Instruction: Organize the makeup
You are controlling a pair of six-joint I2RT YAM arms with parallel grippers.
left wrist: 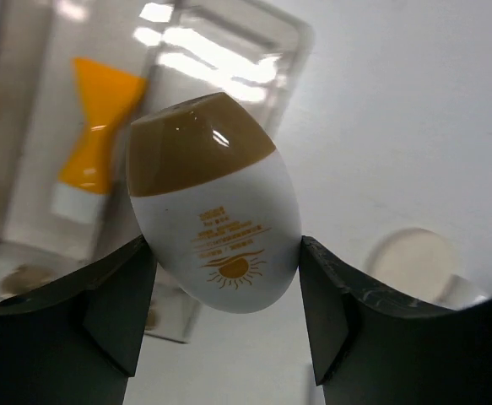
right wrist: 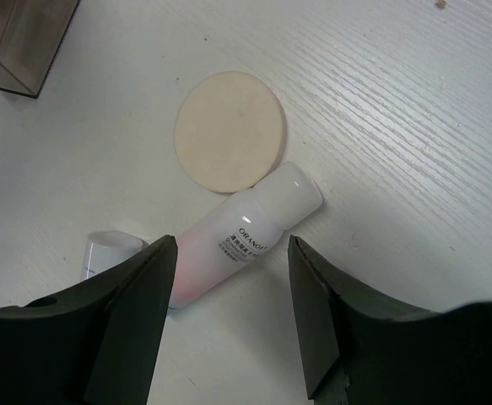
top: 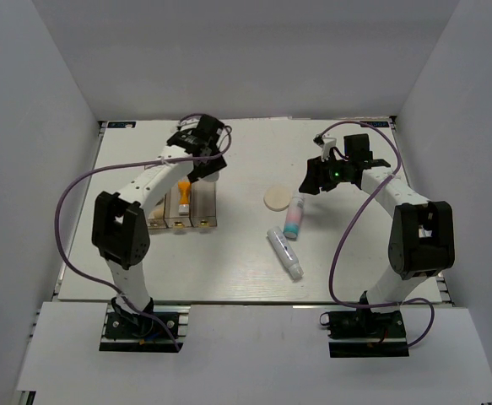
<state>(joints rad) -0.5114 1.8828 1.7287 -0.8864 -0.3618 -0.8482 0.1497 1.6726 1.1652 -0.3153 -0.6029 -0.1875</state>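
Observation:
My left gripper (top: 205, 166) is shut on a white oval bottle with a brown cap (left wrist: 216, 211). It holds the bottle in the air over the right end of the clear boxes (top: 205, 221). An orange tube (left wrist: 98, 135) lies inside one box (left wrist: 229, 51). My right gripper (right wrist: 231, 253) stands open above a white, pink and teal tube (right wrist: 246, 236) lying flat on the table, with both fingers near its cap end and neither touching it. A round cream puff (right wrist: 229, 131) lies just beyond that tube's cap. The end of a white tube (right wrist: 110, 251) shows at the left finger.
Three clear boxes stand side by side at the left of the table (top: 372, 270). In the top view the puff (top: 276, 197) and both tubes (top: 294, 217) (top: 284, 252) lie at the centre. Grey walls enclose the table on three sides.

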